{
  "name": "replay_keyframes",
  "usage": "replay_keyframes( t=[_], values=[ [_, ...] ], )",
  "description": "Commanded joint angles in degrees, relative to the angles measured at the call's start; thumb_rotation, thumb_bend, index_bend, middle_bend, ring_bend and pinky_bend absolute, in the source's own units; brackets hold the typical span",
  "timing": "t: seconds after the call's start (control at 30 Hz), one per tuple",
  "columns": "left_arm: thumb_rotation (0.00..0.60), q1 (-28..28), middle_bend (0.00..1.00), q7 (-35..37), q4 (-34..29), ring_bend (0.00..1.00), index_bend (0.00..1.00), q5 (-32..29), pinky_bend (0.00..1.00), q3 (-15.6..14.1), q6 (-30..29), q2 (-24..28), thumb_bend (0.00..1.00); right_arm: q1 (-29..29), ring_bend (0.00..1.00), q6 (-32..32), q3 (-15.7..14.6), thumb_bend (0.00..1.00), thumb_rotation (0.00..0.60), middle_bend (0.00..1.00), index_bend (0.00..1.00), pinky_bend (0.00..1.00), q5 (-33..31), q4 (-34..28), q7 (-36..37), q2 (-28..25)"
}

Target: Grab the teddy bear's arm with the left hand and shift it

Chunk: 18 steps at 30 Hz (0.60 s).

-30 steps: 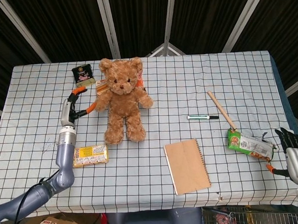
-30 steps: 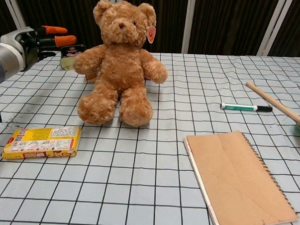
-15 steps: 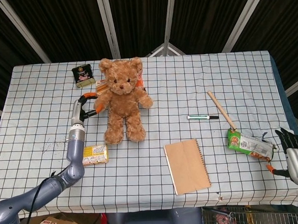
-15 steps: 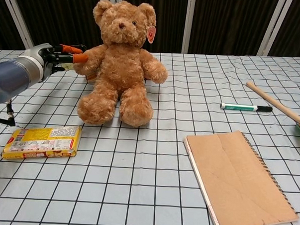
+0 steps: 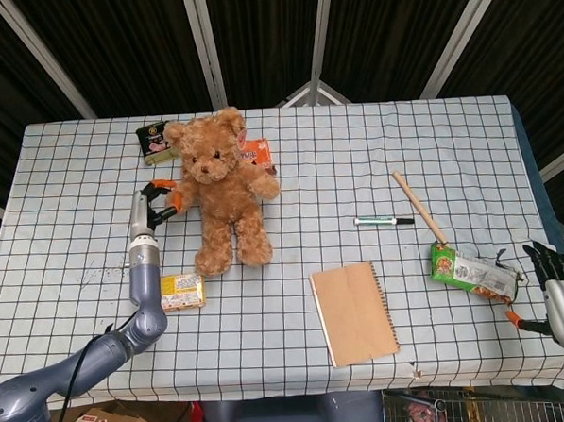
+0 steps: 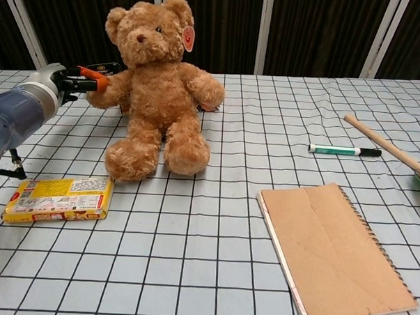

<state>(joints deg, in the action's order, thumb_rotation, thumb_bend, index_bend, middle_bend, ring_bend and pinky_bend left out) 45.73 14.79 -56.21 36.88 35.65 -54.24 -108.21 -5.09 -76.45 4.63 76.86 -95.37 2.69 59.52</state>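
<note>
Near edge: brown notebook (image 6: 338, 250), yellow packet (image 6: 59, 198) front left. Right hand (image 5: 559, 291) hangs off the table's right edge, fingers apart, holding nothing. Mid-table: teddy bear (image 6: 157, 85) sits leaning left. Left hand (image 6: 70, 83) pinches its arm (orange fingertips on the paw). Dark tin (image 5: 153, 140) behind.

Grey-blue arms; left hand (image 5: 151, 205) orange-tipped, right hand (image 5: 554, 274) black with silver wrist.
</note>
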Motion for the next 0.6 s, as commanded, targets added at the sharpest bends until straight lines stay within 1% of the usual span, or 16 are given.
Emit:
replay_keyframes(
  t=[0.03,0.23,0.33,0.47,0.6],
  values=[
    [0.600,-0.6,0.53,-0.5,-0.9,0.13,0.44,-0.1,0.00,0.2,-0.3,0.7,0.58,0.0,0.00,-0.1,-0.1,0.17,0.600,0.00,0.00,0.00,0.1,0.0,-0.3,0.2],
    [0.600,-1.9,0.53,-1.2,-5.8,0.13,0.44,1.3,0.00,0.4,-1.8,3.2,0.58,-0.2,0.00,0.1,-0.2,0.17,0.600,0.00,0.00,0.00,0.1,-0.2,-1.4,0.4],
    [0.600,-2.9,0.52,-2.7,-8.6,0.13,0.44,1.8,0.00,-0.4,-2.9,4.4,0.58,-0.2,0.00,0.2,-0.2,0.17,0.600,0.00,0.00,0.00,-0.1,-0.4,-1.7,0.5],
    [0.600,-3.8,0.52,-5.6,-10.0,0.12,0.44,-0.3,0.00,-1.4,-2.7,5.2,0.58,-0.2,0.00,0.1,-0.2,0.17,0.600,0.00,0.00,0.00,-0.2,-0.5,-1.8,0.5],
    [0.600,-3.8,0.52,-6.9,-10.0,0.12,0.44,-2.5,0.00,-0.9,-2.0,5.5,0.58,-0.1,0.00,-0.1,-0.2,0.17,0.600,0.00,0.00,0.00,-0.1,-0.7,-1.8,0.4]
  ],
)
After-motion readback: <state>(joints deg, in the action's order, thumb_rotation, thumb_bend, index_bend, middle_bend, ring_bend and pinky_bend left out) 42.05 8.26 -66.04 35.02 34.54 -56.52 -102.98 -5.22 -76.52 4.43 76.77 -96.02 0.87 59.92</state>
